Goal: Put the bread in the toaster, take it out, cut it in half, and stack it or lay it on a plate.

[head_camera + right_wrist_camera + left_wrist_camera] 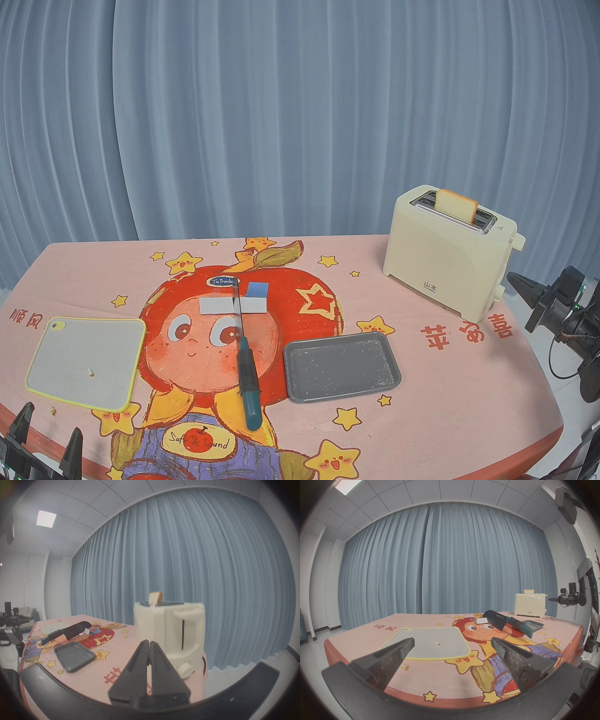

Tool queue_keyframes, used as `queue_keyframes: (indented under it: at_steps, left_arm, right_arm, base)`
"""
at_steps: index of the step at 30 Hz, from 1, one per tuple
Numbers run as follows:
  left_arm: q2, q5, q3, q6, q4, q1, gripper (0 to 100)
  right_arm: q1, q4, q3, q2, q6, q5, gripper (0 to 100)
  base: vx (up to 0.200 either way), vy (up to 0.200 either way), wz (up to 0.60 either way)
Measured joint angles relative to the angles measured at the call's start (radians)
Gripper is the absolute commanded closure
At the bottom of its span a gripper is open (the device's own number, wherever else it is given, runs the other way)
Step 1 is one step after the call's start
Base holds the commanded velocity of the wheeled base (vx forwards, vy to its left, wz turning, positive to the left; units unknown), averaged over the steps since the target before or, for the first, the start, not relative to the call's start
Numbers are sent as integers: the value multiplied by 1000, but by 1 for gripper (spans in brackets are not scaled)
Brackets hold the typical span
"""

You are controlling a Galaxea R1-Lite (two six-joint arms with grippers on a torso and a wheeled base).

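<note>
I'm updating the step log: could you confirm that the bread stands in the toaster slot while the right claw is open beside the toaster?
Not quite: the right claw is shut, as the right wrist view shows. The bread does stand in the toaster slot, with that claw beside the toaster.

The lower part of the bread (457,205) is hidden inside the toaster (447,253).

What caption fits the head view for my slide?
Bread slice stands in the toaster, with knife, grey tray and cutting board set apart on the table.
</note>
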Motion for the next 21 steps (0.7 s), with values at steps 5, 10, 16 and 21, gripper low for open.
queue_keyframes:
  at_steps: [5,10,16,21]
  left_arm:
    - [0,0,0,0,0,0,0]
    - [0,0,0,0,0,1,0]
    - [0,0,0,0,0,1,0]
    - [0,0,0,0,0,0,0]
  right_arm:
    - [45,0,3,-66,3,0,100]
    - [61,0,1,-101,4,-1,100]
    - [69,0,-8,-119,7,-4,0]
    - [67,0,-20,-124,9,-6,0]
  base:
    - [0,0,0]
    - [0,0,0]
    - [0,0,0]
    - [0,0,0]
